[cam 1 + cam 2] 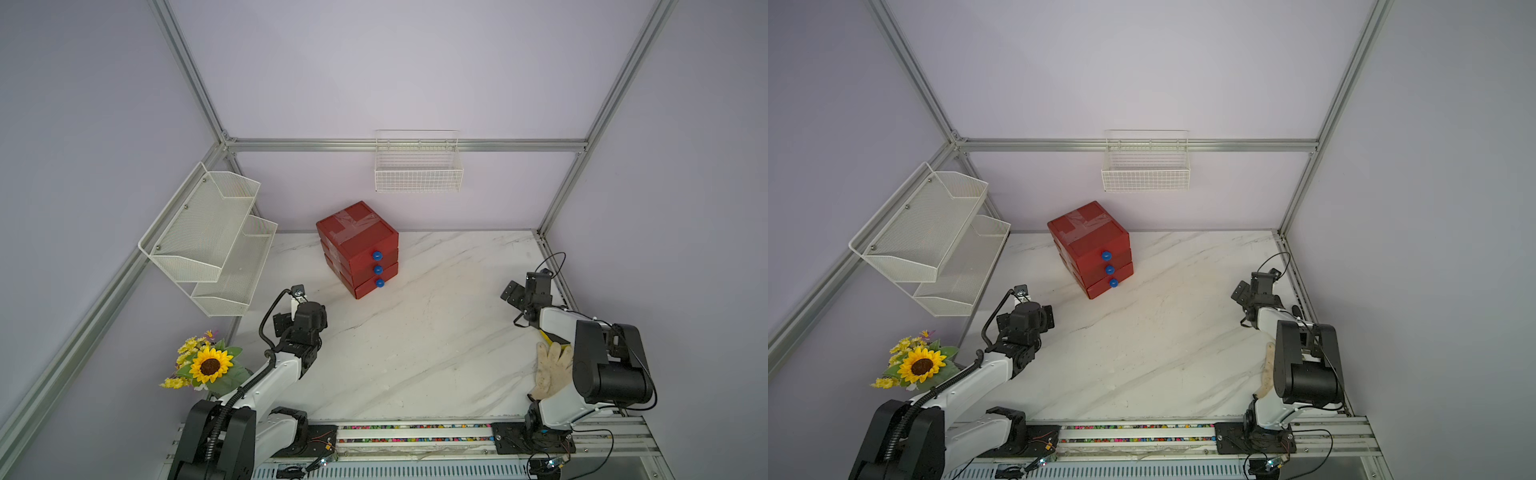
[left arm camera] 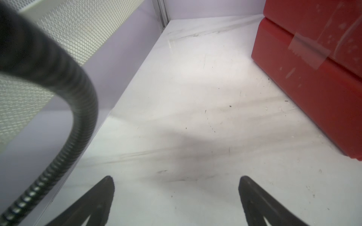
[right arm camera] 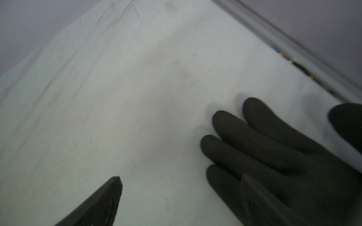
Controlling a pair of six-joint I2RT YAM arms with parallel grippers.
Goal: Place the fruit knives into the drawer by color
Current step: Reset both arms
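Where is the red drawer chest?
In both top views the red chest stands at the back of the table, left of centre, between mesh rack and wire basket.

Wire basket (image 1: 419, 176), mesh rack (image 1: 208, 237), sunflowers (image 1: 210, 365)

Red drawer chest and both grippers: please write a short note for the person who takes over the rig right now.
Left gripper: open, empty, over bare table beside the red drawer chest.
Right gripper: open, empty, next to a glove at the table's right edge; no hand is in it.
Chest: all three drawers shut, at the back of the table.
Fruit knives: none visible in any view, so whether the sorting is done cannot be told.
Left: make sure the glove is clear of the right arm, then find the knives.
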